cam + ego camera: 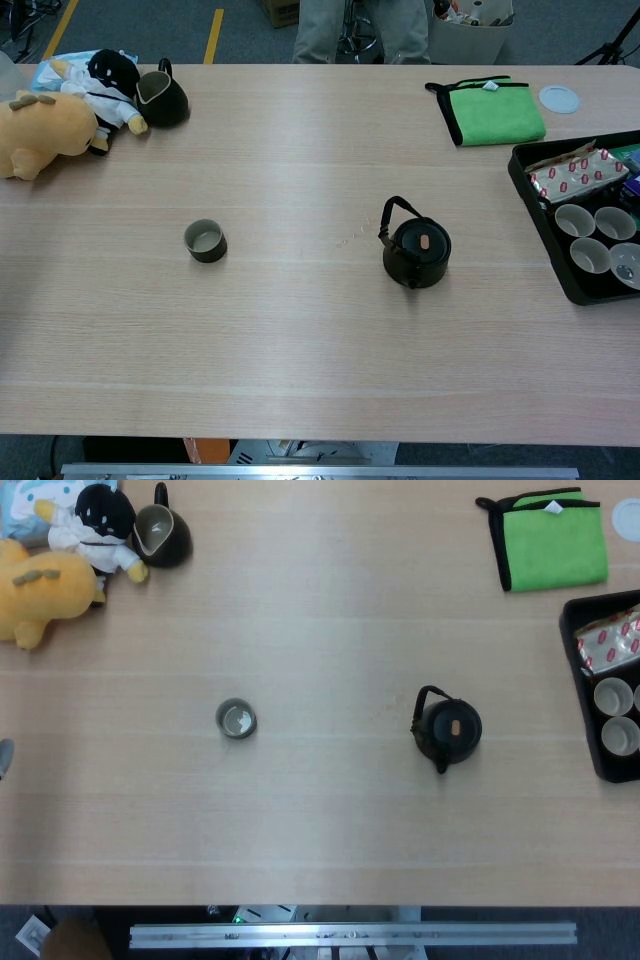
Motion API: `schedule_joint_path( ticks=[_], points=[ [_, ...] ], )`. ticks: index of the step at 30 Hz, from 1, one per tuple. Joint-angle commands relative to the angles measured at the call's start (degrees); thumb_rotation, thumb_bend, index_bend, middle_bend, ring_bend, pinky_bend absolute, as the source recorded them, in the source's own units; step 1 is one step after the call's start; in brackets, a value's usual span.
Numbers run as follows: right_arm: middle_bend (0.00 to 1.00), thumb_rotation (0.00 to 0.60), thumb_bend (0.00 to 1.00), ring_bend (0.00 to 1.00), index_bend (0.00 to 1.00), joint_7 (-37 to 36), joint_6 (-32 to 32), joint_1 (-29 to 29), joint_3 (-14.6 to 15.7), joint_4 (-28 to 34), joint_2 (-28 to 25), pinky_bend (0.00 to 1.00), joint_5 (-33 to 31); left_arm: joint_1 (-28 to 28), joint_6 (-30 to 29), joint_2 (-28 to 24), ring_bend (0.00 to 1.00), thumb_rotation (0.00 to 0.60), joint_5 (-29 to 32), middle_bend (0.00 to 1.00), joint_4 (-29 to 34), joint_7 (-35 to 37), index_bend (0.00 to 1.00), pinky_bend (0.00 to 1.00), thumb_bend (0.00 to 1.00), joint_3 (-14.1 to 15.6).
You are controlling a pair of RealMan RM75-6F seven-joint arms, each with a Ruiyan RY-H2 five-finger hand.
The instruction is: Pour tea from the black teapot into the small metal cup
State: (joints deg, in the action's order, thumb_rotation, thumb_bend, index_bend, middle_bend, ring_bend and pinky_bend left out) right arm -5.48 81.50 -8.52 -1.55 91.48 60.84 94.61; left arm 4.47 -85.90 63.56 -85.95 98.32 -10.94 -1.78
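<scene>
Bright even overhead light, soft short shadows, sharp focus throughout.

Black teapot [417, 253] stands well right of the small, seemingly empty metal cup [205, 241].

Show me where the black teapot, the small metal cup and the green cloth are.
black teapot [419, 249], chest view, on its lid.
small metal cup [205, 241], chest view, on its rim.
green cloth [495, 112], chest view, on its middle.
</scene>
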Motion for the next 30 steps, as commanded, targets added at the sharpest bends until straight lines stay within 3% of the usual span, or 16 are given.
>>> schedule_joint_path(
  ticks=[1,6,19,30],
  points=[
    [0.36,0.6,0.08,0.27,0.31,-1.23,-2.5,-2.76,0.44,0.77,-0.92,0.25,2.84,0.13,0.28,0.13,0.11,0.6,0.06,0.16,-0.16,0.0,0.13,0.08,0.29,0.02],
    [0.36,0.6,0.0,0.27,0.31,-2.08,-5.16,-6.5,0.49,1.57,-0.4,0.25,6.27,0.02,0.38,0.4,0.11,0.6,0.08,0.16,-0.31,-0.33,0.15,0.08,0.29,0.26],
    [0.35,0.6,0.0,0.27,0.3,5.26,-14.7,-14.12,0.58,2.64,4.22,0.25,7.83,0.05,0.86,0.67,0.11,0.6,0.34,0.16,-0.63,-0.4,0.15,0.08,0.29,0.42],
    [0.29,0.6,0.0,0.17,0.26,15.27,-21.18,-18.47,-0.38,3.49,10.65,0.18,5.1,-0.07,0.2,0.52,0.11,0.6,-0.41,0.16,-0.03,-0.68,0.15,0.08,0.29,0.49]
  ],
)
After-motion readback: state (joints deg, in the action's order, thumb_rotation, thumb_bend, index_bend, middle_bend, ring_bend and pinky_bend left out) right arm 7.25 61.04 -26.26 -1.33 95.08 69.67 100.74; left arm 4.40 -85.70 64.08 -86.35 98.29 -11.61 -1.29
